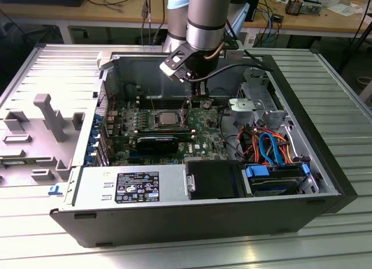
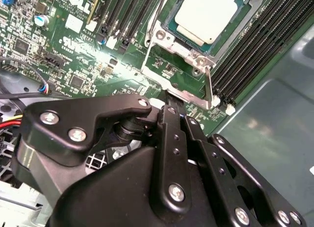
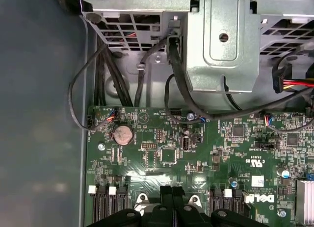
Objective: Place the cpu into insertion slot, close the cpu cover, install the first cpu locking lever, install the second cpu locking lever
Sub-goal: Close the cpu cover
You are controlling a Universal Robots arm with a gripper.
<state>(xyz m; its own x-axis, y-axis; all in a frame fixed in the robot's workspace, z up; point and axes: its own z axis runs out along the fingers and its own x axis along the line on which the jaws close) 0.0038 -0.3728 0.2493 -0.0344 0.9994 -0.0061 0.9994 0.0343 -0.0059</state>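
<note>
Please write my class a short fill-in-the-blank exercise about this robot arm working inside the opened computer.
1. The flat chip seated in the insertion slot is the ____.
2. The motherboard around it is coloured ____.
3. In the exterior view, the gripper reaches down into the open computer ____.
Missing words: cpu; green; case.
</note>
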